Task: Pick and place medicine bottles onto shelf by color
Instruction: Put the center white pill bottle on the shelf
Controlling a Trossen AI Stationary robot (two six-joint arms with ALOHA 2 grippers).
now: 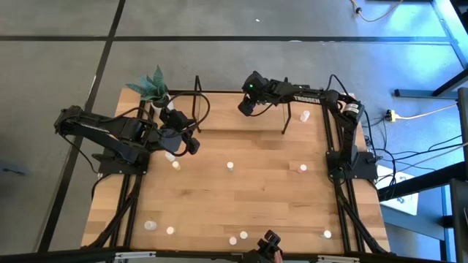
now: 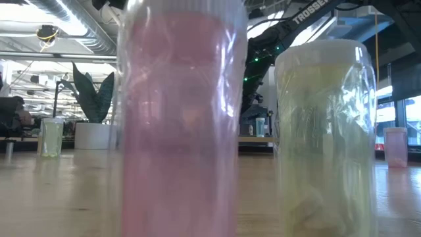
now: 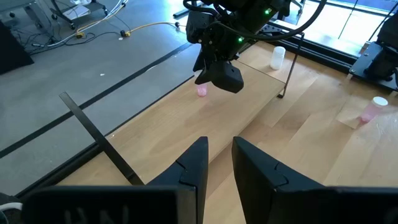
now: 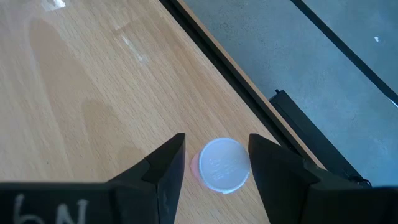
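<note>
A pink medicine bottle (image 4: pixel 219 165) stands on the shelf (image 4: pixel 93 93) board between the right gripper (image 4: pixel 214 163)'s parted fingers, not visibly clamped. Light, slick and easily tipped, it is best pinched across its cylindrical sides. The left gripper (image 3: pixel 219 163), fingers narrowly apart, holds nothing.

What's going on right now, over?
Right gripper open around pink bottle on shelf. Left gripper empty, waiting nearby. Nothing blocking.
</note>
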